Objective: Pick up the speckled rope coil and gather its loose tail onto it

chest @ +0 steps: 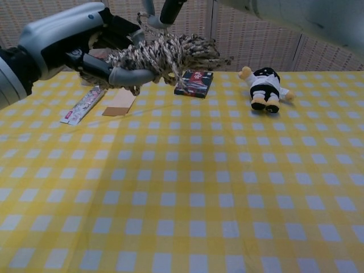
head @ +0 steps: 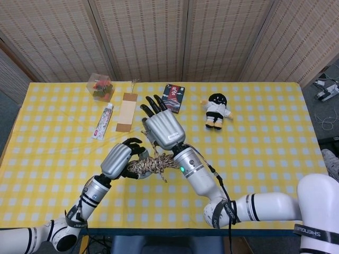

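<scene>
The speckled rope coil (head: 152,164) is off the table, gripped by my left hand (head: 119,159) from its left side. In the chest view the coil (chest: 170,52) hangs high above the yellow checked cloth, with the left hand (chest: 74,41) wrapped around its near end. My right hand (head: 164,127) hovers just above and behind the coil, its dark fingers spread and pointing away. A strand of the loose tail (chest: 142,21) rises from the coil to the right hand's fingers (chest: 149,7) at the frame's top. A short tail end (head: 161,176) dangles below the coil.
On the table's far side lie a toothpaste tube (head: 103,120), a brown card (head: 126,112), a black-and-red booklet (head: 172,97) and a small doll (head: 216,110). A clear box with red contents (head: 100,86) stands at the back left. Checked cloth (head: 265,153) covers the table.
</scene>
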### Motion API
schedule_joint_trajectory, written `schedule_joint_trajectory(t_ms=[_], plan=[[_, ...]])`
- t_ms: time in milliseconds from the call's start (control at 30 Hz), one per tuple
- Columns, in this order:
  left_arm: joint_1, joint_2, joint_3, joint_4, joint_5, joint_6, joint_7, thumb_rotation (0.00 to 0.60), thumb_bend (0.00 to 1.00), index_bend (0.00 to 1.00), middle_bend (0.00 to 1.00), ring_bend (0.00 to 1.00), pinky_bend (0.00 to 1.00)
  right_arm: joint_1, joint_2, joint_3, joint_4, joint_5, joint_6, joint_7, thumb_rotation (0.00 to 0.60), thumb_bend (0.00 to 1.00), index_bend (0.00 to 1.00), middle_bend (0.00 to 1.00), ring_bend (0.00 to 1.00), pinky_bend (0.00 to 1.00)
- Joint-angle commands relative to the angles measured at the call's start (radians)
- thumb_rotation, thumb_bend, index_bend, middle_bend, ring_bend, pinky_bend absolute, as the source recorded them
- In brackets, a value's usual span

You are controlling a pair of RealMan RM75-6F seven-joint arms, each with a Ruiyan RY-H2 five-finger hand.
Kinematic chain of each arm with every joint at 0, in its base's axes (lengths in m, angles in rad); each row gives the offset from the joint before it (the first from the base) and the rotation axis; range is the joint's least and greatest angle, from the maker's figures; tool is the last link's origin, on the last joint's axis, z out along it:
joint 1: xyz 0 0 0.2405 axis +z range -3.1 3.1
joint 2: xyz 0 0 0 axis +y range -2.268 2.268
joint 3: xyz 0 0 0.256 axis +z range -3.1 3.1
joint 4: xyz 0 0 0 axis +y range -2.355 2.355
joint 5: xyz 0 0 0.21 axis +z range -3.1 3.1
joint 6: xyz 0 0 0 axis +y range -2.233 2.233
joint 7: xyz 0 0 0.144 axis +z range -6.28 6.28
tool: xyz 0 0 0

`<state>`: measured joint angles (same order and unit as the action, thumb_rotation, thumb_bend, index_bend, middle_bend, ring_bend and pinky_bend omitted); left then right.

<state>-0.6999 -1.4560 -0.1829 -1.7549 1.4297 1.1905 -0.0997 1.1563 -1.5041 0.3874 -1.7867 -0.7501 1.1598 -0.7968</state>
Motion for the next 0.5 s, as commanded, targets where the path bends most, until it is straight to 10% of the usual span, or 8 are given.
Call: schedule_joint_trajectory(t_ms=[33, 500], plan=[[0.004, 0.017, -0.003, -0.027, 0.032, 0.005, -0.059, 0.489, 0.23, 0.71, 0.69, 0.51, 0.22, -0.007, 0.001, -0.009, 0.012, -0.001, -0.009, 0.021, 0.600, 0.35, 0.64, 0.19, 0.00, 0.01], [0.019, 0.038, -0.089, -0.047, 0.000, 0.053, -0.246, 0.522, 0.23, 0.71, 0.69, 0.51, 0.22, -0.047, -0.013, -0.056, 0.051, -0.057, -0.049, 0.153, 0.600, 0.36, 0.64, 0.19, 0.00, 0.01]])
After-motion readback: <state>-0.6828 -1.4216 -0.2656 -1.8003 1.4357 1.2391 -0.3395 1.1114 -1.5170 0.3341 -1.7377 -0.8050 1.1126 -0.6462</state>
